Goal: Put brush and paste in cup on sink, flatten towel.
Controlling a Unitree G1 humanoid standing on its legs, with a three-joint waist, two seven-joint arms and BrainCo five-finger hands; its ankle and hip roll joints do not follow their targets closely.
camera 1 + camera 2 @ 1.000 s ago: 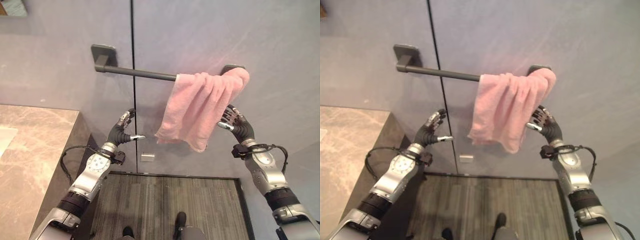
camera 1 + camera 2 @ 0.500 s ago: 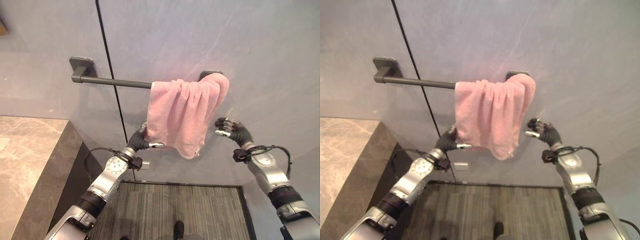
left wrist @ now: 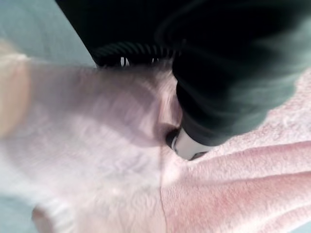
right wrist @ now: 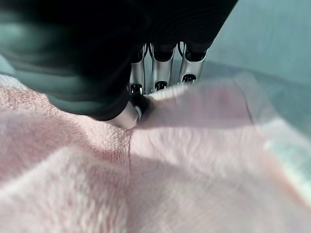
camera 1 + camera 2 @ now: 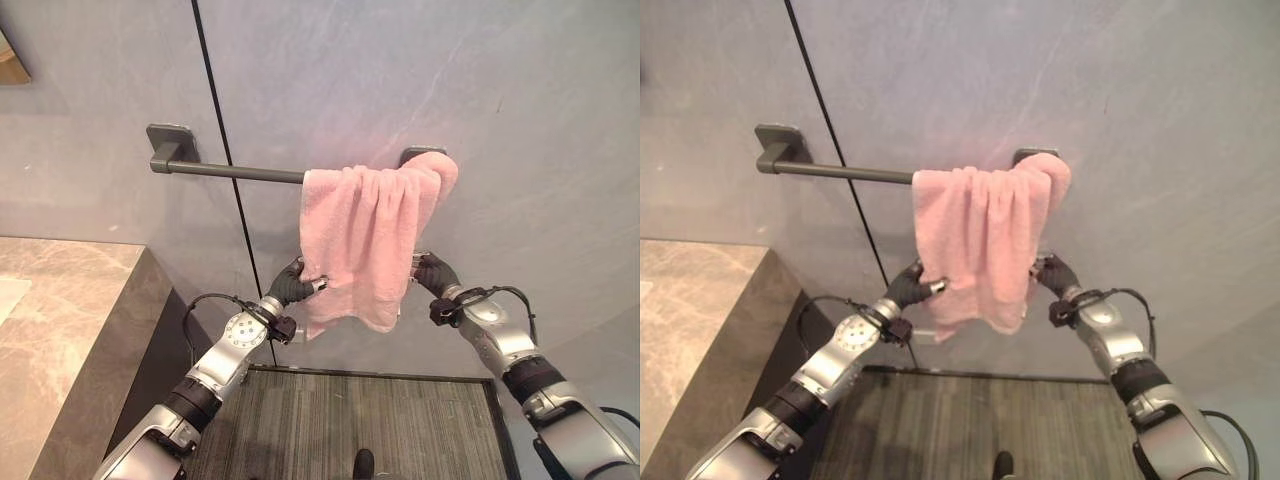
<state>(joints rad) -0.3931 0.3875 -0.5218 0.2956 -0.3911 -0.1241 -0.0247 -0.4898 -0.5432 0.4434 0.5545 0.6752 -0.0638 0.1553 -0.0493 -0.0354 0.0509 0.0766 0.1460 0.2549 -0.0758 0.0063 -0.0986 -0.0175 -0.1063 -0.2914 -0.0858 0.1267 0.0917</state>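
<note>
Both robot hands grip the pink towel on the wall rail.

The towel (image 5: 368,240) hangs bunched at the right end of the dark towel rail (image 5: 232,172), which is fixed to the grey wall (image 5: 520,120). The left robot hand (image 5: 293,285) pinches the towel's left edge between thumb and fingers; the right robot hand (image 5: 431,272) pinches its right edge at similar height. A marble table (image 5: 60,320) stands at lower left.

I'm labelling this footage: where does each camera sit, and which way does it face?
Eye views: on the head, facing the wall; both arms, left hand and right hand at the towel on the rail.
Left wrist view: along the left hand into towel.
Right wrist view: along the right hand's fingers into towel.
Shared: the towel.
</note>
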